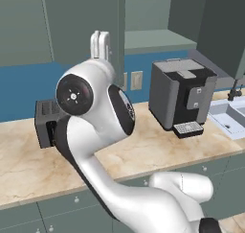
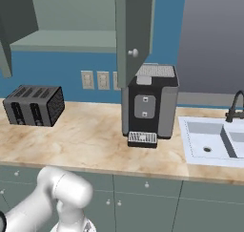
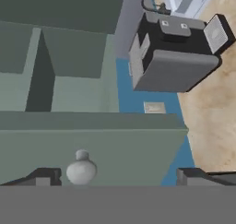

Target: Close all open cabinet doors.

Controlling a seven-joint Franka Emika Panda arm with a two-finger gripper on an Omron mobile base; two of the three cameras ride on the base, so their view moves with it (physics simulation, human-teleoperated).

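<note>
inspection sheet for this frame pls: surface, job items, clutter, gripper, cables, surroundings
Surface: marble-look counter, bare patches between appliances.
Job's things: open cabinet door swung out edge-on above the coffee machine; the left open door's knob sits close to the gripper.
Clutter: toaster, coffee machine.
Gripper: raised at the left door; jaws spread wide, knob between them but off centre, not touching.
Cables: nothing seen.
Surroundings: sink with dark faucet, blue backsplash with wall outlets, base cabinets below.
</note>
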